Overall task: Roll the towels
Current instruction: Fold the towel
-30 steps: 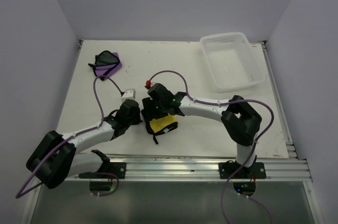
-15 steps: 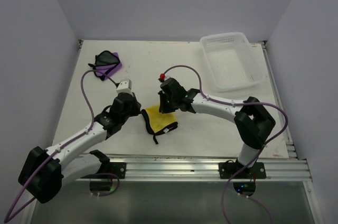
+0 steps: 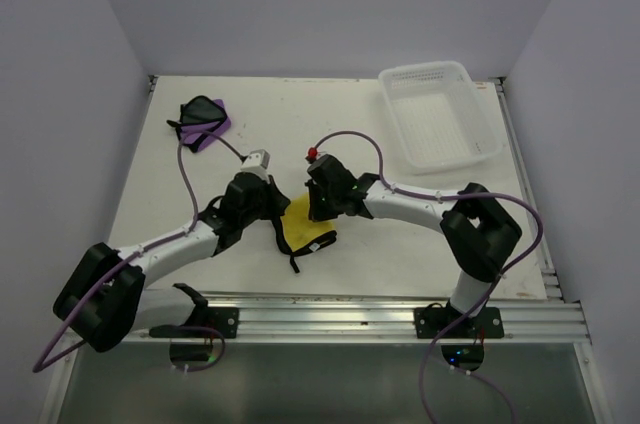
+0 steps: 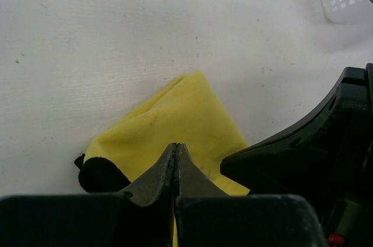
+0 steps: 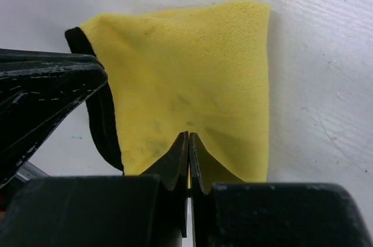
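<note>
The yellow towel (image 3: 305,227) lies on the white table near the front, between my two grippers, its black edging curling down its left side. My left gripper (image 3: 276,212) comes in from the left, shut, with its tips above the towel (image 4: 175,113) and a sliver of yellow showing in the slit. From the right, my right gripper (image 3: 316,210) is shut above the towel, and the cloth lies flat beneath its tips. The two grippers almost touch. The purple towel (image 3: 205,119) sits bunched at the far left.
A white perforated basket (image 3: 440,114) stands at the far right corner. A metal rail (image 3: 380,319) runs along the table's front edge by the arm bases. Purple cables loop above both arms.
The right gripper has gone from open above the towel to shut above it. Both grippers shifted away from the front edge, and the towel has kept much the same shape.
</note>
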Controlling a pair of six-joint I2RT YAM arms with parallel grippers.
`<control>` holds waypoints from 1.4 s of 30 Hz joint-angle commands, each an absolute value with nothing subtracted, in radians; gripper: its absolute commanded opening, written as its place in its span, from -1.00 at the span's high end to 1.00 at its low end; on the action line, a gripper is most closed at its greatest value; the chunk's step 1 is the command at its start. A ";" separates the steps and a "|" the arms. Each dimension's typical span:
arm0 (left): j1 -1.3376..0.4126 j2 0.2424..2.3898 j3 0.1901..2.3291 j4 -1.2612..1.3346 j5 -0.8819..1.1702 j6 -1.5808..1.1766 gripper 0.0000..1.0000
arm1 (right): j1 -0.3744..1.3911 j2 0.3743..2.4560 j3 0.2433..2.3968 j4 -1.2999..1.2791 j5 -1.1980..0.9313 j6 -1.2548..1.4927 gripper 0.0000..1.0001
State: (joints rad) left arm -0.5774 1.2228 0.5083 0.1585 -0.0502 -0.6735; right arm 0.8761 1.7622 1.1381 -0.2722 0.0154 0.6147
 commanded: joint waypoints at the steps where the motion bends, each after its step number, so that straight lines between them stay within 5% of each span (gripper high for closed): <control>1: -0.580 1.250 0.494 0.258 -0.008 -0.687 1.00 | 0.867 1.764 1.129 -0.229 0.023 0.629 1.00; 28: -0.580 1.267 0.341 0.233 -0.103 -0.706 1.00 | 0.856 1.717 1.095 -0.256 0.031 0.638 0.91; 42: -0.580 1.269 0.373 0.245 -0.107 -0.666 1.00 | 0.859 1.635 0.891 -0.190 0.009 0.670 1.00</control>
